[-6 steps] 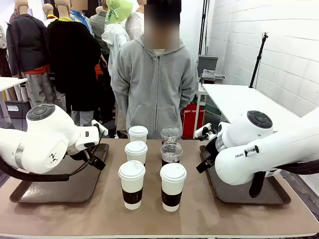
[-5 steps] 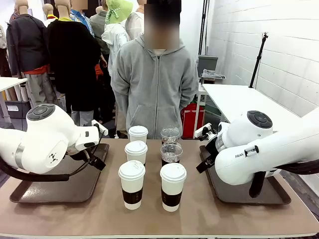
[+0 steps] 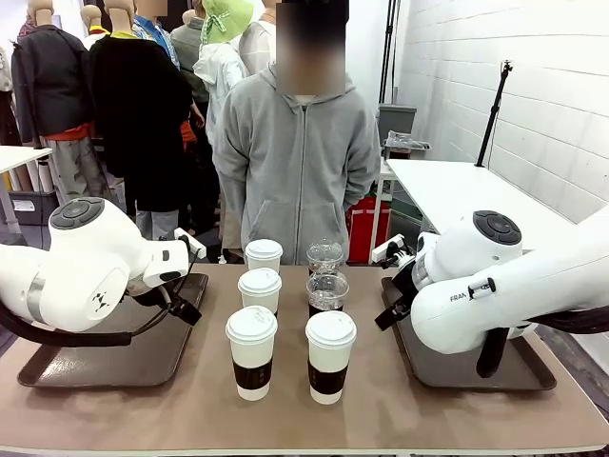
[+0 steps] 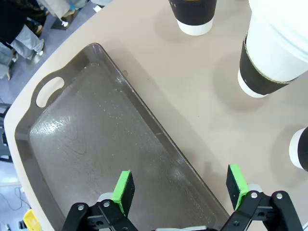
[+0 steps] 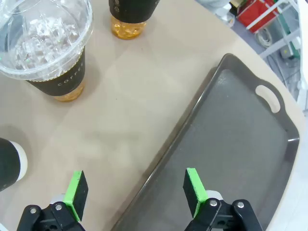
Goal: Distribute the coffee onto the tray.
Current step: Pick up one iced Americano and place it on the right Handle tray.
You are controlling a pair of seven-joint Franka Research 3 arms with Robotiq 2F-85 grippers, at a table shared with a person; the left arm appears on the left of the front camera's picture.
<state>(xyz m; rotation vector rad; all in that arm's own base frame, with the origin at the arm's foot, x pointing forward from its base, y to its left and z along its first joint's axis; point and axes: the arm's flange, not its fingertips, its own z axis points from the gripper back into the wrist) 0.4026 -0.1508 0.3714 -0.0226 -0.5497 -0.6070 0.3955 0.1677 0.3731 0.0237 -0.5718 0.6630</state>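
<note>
Six coffee cups stand in two rows at the table's middle. Four are white lidded paper cups with dark sleeves: two in front [image 3: 251, 350] [image 3: 330, 354] and two behind on the left [image 3: 260, 288] [image 3: 264, 255]. Two clear dome-lidded cups [image 3: 327, 290] [image 3: 324, 255] stand behind on the right. My left gripper [image 4: 180, 185] hangs open over the inner edge of the left tray [image 4: 72, 144], with a paper cup [image 4: 274, 53] nearby. My right gripper [image 5: 135, 187] is open over the inner rim of the right tray [image 5: 240, 144], near a clear cup [image 5: 45, 43]. Neither holds anything.
A person in a grey hoodie [image 3: 300, 162] stands at the far side behind the cups. The left tray [image 3: 124, 352] and the right tray [image 3: 466, 367] lie bare on either side of the cups. A white table [image 3: 466, 190] stands at the back right.
</note>
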